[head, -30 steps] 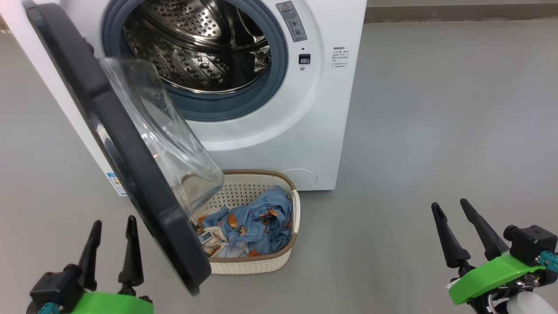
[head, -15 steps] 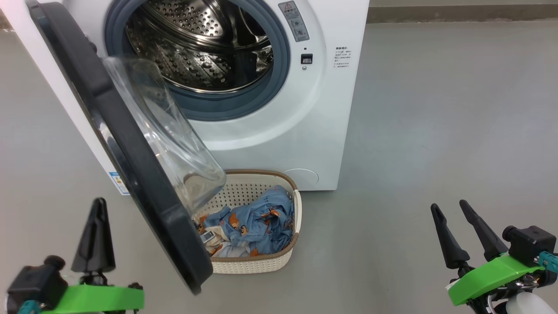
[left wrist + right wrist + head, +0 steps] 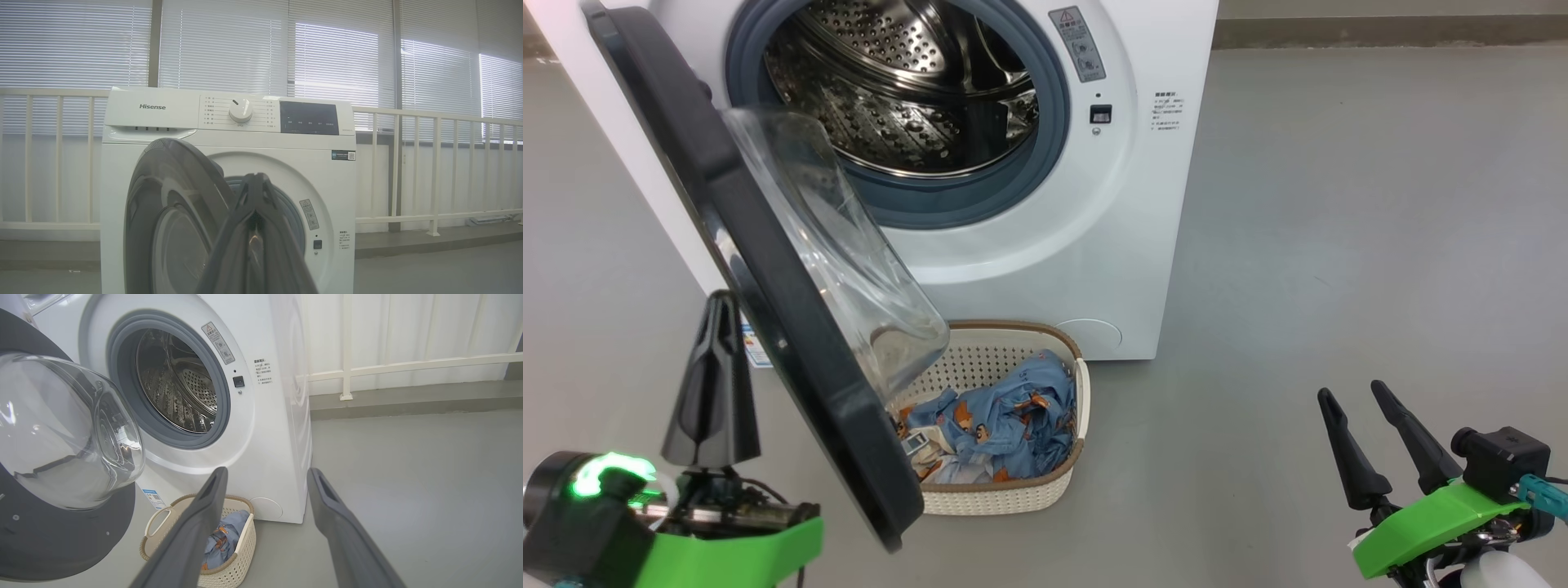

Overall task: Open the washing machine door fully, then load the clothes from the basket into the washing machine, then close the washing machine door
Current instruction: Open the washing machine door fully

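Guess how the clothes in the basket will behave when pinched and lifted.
The clothes lie crumpled in folds, so probably floppy; a pinch likely lifts one bunch, rest trailing. Thin fabric, likely light. The basket looks like perforated plastic and might drag along if cloth snags.

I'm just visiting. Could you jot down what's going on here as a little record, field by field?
door: partly open, not yet swung fully back
drum: no clothes seen inside
clothes: blue, piled in the basket
basket: on the floor before the washer
left gripper: shut, empty, beside the door's outer face; contact unclear
right gripper: open, empty, off to the right
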Tool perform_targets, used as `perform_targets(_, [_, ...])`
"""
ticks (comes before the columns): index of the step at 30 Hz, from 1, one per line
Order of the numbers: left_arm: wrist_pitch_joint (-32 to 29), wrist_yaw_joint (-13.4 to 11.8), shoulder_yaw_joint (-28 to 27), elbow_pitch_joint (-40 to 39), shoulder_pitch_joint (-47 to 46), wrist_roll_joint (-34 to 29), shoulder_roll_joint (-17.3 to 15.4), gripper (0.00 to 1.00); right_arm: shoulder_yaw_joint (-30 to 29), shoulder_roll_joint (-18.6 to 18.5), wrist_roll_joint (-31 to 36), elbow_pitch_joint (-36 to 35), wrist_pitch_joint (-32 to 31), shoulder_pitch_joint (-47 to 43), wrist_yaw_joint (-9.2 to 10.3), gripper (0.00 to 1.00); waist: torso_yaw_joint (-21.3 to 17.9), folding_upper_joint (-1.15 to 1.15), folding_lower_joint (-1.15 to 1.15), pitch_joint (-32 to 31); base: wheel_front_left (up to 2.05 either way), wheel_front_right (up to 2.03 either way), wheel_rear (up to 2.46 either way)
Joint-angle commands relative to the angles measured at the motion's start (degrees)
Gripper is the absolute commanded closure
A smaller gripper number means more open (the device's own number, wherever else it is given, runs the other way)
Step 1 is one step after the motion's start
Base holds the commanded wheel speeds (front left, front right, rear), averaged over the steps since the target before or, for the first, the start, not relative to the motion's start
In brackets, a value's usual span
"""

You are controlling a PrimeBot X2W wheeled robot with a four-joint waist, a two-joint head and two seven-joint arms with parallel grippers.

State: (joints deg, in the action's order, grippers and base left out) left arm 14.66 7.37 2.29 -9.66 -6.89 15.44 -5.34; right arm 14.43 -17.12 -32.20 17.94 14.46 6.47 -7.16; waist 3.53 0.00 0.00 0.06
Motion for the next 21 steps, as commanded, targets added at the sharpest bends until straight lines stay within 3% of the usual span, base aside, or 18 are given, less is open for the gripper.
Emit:
perform_targets(1, [0.34,0.12,-0.86,-2.52,-1.87,-0.36,-0.93,1.0,0.87,-0.76,-0.1,-1.05,0.53,1.27,-0.33,0.0,-0.1,0.0,0.0,-0.04,0.0,0.0,0.0])
perform_targets(9, [0.34,0.12,5.92,-3.83,-0.39,0.55,-1.49,1.0,0.89,-0.37,-0.12,-0.96,0.53,0.99,-0.33,0.0,-0.52,0.0,0.0,0.06,0.0,0.0,0.0])
perform_targets(21, [0.34,0.12,14.42,3.89,0.14,4.22,-1.73,1.0,0.84,0.03,0.03,-0.84,0.54,1.2,-0.33,0.0,-0.74,0.0,0.0,0.91,0.0,0.0,0.0])
